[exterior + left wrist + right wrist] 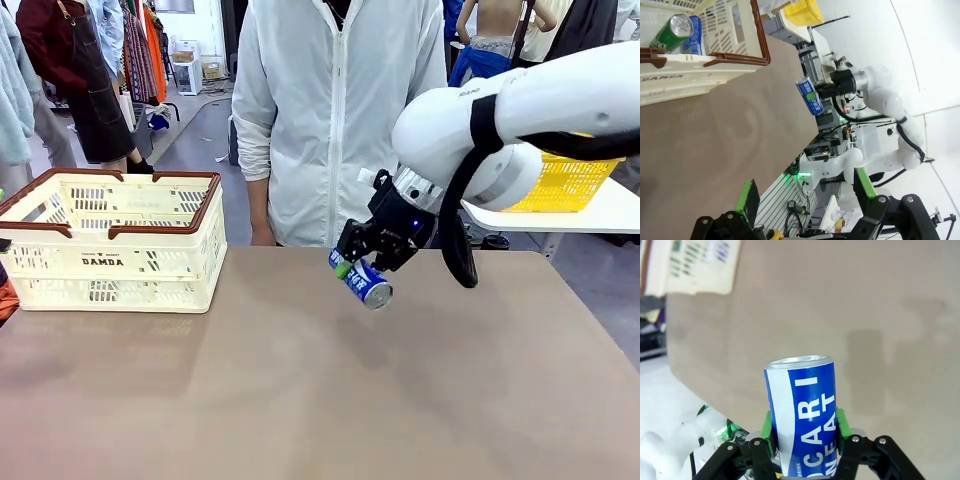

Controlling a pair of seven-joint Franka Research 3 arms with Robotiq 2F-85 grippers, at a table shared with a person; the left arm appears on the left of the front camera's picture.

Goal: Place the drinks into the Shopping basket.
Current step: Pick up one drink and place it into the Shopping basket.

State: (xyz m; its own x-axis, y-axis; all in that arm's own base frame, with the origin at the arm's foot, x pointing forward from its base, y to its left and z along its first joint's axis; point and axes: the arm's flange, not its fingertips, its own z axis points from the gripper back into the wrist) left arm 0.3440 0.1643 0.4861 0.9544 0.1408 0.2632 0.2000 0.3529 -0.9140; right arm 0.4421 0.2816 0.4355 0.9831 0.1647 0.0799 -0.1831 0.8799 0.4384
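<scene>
Front view: right gripper (362,268) clamped on a blue-and-white can (362,282), held clear above the brown table (300,400), well right of the cream basket (110,240) at the table's left end. Can tilted, silver end pointing down and toward the camera, likely because carried side-on across the table rather than upright. Green pads pressed on opposite sides of the can's body near its middle, a hold that probably keeps the smooth cylinder from slipping during the carry.

Right wrist view: same can (802,415) seated between the two green pads (768,432), lettering running along its length, silver rim facing outward, bare table beyond and a corner of the basket (695,265) far off at the top left.

Left wrist view: left gripper (805,202) with fingers set wide apart and nothing between them, hovering high beside the basket (705,65), apparently idle while the other arm works. Inside the basket, one green can (670,34) and one blue can (692,35) lying side by side against the near wall, touching or nearly so.

Count: three cans in all — two blue, one green; two already in the basket, one in the air. One basket on this table. One yellow mesh basket (565,185) on a separate white table behind, no part of the job. One person (335,120) in a white jacket standing at the far edge, hands not taking part.
</scene>
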